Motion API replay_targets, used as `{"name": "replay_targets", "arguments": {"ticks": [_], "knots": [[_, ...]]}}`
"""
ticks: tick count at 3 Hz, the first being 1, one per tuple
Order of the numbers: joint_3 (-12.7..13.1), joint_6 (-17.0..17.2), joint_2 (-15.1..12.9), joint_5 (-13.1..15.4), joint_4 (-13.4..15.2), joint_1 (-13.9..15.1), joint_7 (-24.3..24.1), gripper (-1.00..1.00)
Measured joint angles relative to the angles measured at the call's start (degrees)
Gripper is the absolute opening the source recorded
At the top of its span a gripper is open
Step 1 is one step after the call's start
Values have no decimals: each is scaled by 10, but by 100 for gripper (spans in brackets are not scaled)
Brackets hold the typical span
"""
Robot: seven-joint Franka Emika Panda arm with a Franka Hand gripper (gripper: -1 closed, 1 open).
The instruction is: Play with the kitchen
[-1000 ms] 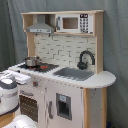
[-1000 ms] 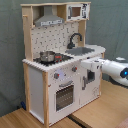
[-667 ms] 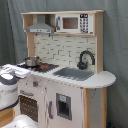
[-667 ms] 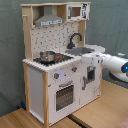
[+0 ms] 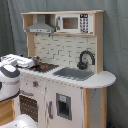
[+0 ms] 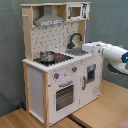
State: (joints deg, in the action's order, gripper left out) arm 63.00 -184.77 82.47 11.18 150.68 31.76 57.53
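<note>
Standing rigid and too bulky to lift, the kitchen point(image 6: 60, 70) offers knobs and an oven-door handle as holds; tool point(image 6: 86, 48) state cannot be told

backdrop: grey-green curtain point(image 5: 12, 30) hanging in soft vertical folds, filling the whole rear in both exterior views | floor: light wooden boards point(image 6: 30, 120) in front of the curtain, a dark seam running between them in the second exterior view | light: even, diffuse, no hard shadows
</note>
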Motion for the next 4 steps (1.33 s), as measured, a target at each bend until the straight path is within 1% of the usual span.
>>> {"name": "replay_targets", "arguments": {"ticks": [1, 2, 3, 4], "knots": [[-38, 0, -17, 0, -26, 30, 34, 100], [-65, 0, -42, 0, -53, 51, 66, 100], [-92, 0, -73, 0, -78, 65, 102, 100], [-118, 0, -105, 0, -100, 68, 140, 100]]}}
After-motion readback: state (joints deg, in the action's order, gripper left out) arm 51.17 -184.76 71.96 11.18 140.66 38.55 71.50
